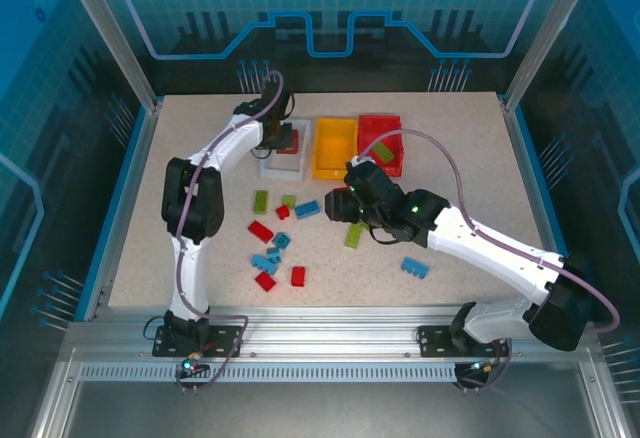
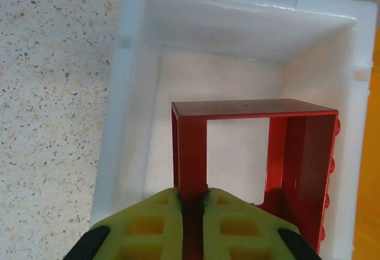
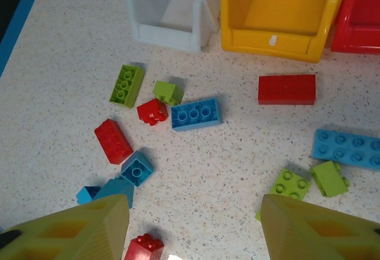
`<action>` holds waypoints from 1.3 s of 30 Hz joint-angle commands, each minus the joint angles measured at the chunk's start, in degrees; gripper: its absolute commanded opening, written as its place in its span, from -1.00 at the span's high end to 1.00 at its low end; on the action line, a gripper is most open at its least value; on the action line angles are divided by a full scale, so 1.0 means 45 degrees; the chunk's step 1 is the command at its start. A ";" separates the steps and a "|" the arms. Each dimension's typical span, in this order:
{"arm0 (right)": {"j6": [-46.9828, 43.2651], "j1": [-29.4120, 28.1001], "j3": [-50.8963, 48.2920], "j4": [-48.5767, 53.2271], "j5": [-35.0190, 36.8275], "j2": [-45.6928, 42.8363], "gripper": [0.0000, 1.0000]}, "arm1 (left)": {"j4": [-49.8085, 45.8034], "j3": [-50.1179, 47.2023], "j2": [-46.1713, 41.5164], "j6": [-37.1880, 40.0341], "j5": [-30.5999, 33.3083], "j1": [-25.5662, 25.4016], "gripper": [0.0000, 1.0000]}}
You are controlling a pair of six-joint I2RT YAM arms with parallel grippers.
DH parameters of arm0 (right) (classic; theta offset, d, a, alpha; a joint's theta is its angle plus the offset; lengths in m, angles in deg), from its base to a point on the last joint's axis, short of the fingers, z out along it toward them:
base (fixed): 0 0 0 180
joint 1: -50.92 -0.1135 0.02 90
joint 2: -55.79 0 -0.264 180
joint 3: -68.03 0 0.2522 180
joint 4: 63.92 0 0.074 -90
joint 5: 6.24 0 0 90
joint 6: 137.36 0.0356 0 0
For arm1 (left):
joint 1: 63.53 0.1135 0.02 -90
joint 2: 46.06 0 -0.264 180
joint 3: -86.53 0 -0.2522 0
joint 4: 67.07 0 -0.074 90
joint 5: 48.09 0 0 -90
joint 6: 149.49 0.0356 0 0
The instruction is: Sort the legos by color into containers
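My left gripper point(image 2: 193, 197) is shut on one wall of the hollow red square frame point(image 2: 190, 147), holding it over the white container point(image 2: 136, 94). From above, that gripper point(image 1: 275, 138) hangs over the white container point(image 1: 283, 168), with the orange-yellow container point(image 1: 334, 148) and red container point(image 1: 390, 128) to its right. My right gripper point(image 3: 193, 203) is open above bare table among loose legos: a blue brick point(image 3: 196, 113), a red brick point(image 3: 113, 140), a lime brick point(image 3: 126, 85), a long red brick point(image 3: 287, 89) and a long blue brick point(image 3: 347, 148).
A lime brick point(image 1: 383, 152) lies in the red container. More bricks lie near the front: a blue one point(image 1: 415, 267) and two red ones point(image 1: 298, 276) point(image 1: 265, 281). The table's raised blue edge point(image 1: 120, 208) runs along the left.
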 commanded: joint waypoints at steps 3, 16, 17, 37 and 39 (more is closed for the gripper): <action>0.0096 0.0166 -0.0052 -0.0030 -0.0118 -0.0218 -0.23 | 0.0006 0.0579 0.0685 0.0434 -0.0122 0.0125 0.87; -0.1536 0.0027 0.0449 -0.0953 -0.1642 0.0357 -0.39 | 0.0053 0.0353 0.0189 0.0170 -0.0554 0.0126 0.13; -0.1686 -0.0011 0.0505 -0.0934 -0.1622 0.0410 -0.39 | 0.0064 0.0249 -0.0027 0.0150 -0.0554 0.0126 0.13; 0.8073 0.1909 -0.5025 0.5675 0.0424 -0.4173 -0.40 | 0.5543 -0.9822 -1.1015 -0.4793 -0.3029 -0.5565 -0.16; 0.8875 0.2463 -0.5801 0.5271 -0.0289 -0.4476 -0.44 | 0.6580 -1.1114 -1.1707 -0.5190 -0.3265 -0.6623 -0.20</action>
